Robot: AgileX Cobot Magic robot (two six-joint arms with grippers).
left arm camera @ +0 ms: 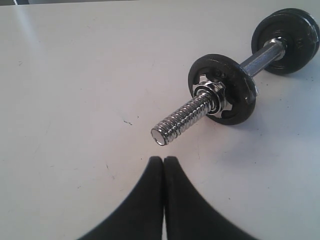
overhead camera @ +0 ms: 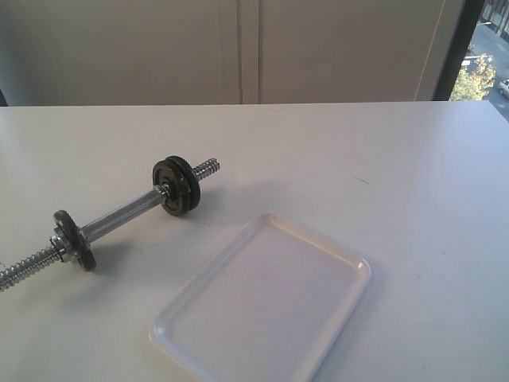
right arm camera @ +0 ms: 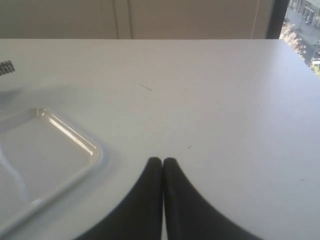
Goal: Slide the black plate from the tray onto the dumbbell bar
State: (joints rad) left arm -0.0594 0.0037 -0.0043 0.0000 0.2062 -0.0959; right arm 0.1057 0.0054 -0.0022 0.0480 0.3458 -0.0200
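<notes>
Fingertips [left arm camera: 152, 172] pressed together, empty, on your left gripper [left arm camera: 163, 159] and right gripper [right arm camera: 162, 160]; tray [overhead camera: 354, 264] holds no black plate (discs [overhead camera: 179, 185] sit on dumbbell bar [overhead camera: 119, 216]), so likely done.

no text, label, brand, number or sign could be read in any of the views. the faces of the dark discs [left arm camera: 235, 100] on the dumbbell bar [left arm camera: 260, 57] were too blurred and too small for any lettering to be made out.
</notes>
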